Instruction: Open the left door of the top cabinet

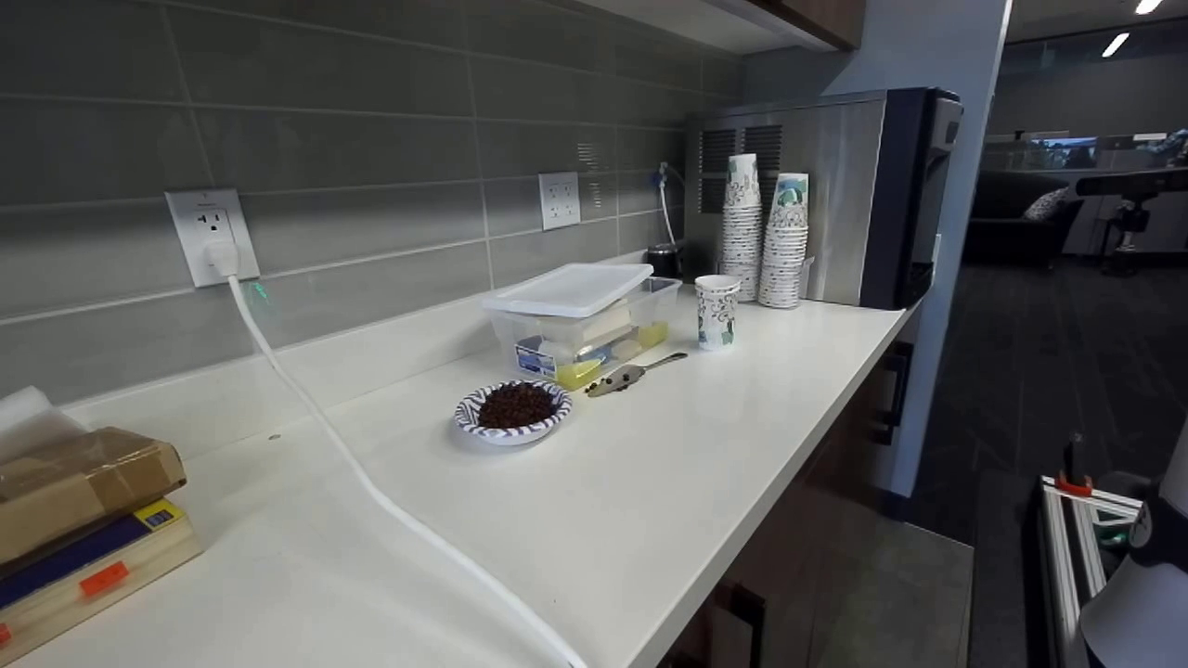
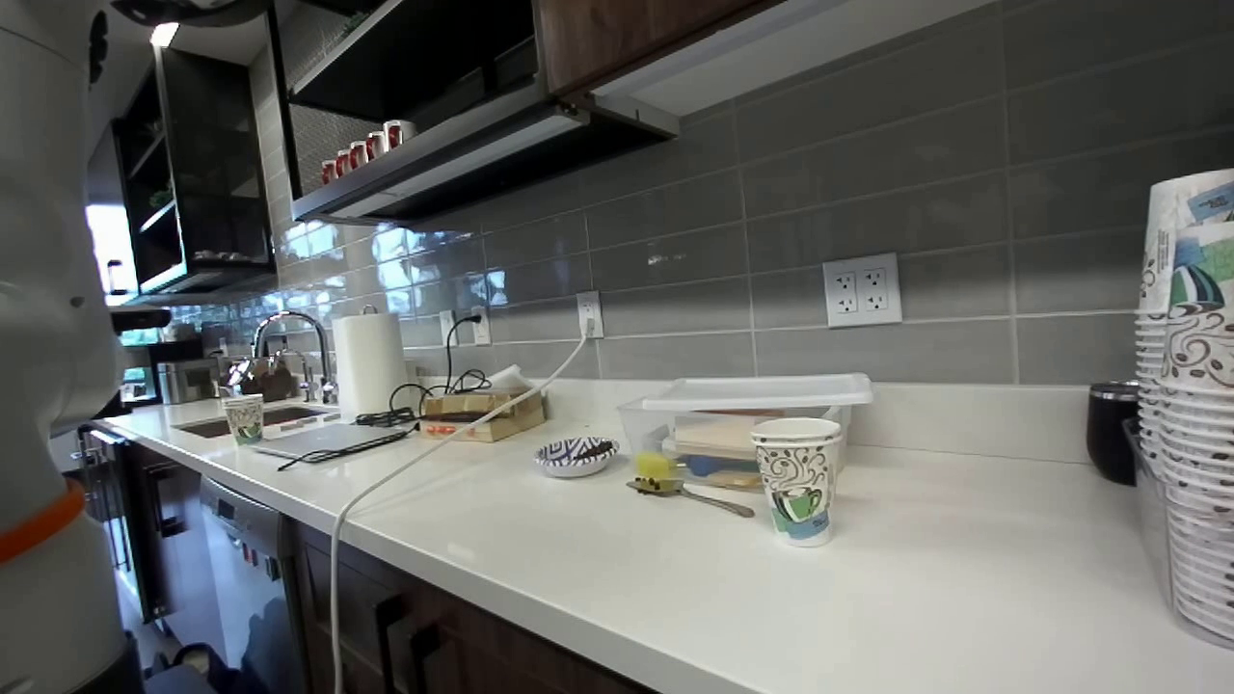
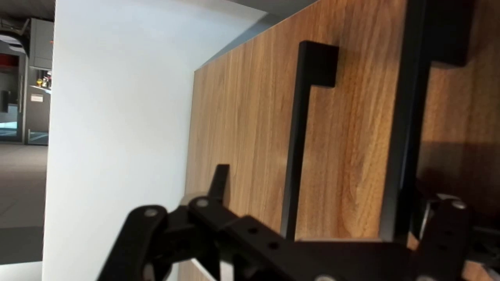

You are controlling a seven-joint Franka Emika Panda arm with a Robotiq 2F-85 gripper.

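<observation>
Grey wall tiles (image 1: 353, 148) run behind a long white countertop (image 1: 650, 482) in both exterior views. Overhead, the brown wood-toned top cabinet (image 2: 646, 39) also shows in both, a strip of it cut off by the top edge of each frame.

In the wrist view, a wood-toned cabinet front (image 3: 250, 128) fills the centre and right of the frame, bearing two black bar handles (image 3: 298, 144) side by side, both close to upright. At left, a pale panel (image 3: 117, 117) meets the wood. The black gripper (image 3: 330, 191) lies along the bottom with its fingers (image 3: 220, 181) spread well apart; as seen here, the lower stretches of both handles fall between them. Whether either finger touches a handle, I cannot tell.

At the centre of an exterior view, a patterned paper bowl (image 1: 510, 434) holds dark brown beans (image 1: 517, 405). Just behind it, a clear plastic bin (image 1: 512, 327) has its white lid (image 1: 575, 288) lying askew on top, and a metal serving utensil (image 1: 620, 378) lies flat alongside. Farther right come a single paper cup (image 1: 716, 315), two tall cup stacks (image 1: 784, 269) and a stainless steel appliance (image 1: 840, 195). A white power cord (image 1: 464, 562) drops from a wall outlet (image 1: 200, 232) and crosses the countertop to the bottom edge. At lower left, a cardboard package (image 1: 93, 473) rests on a thick book (image 1: 139, 561).

At the left edge of an exterior view stands the white robot arm (image 2: 48, 289); right of it are a chrome faucet (image 2: 323, 352) and a paper towel roll (image 2: 369, 366).
</observation>
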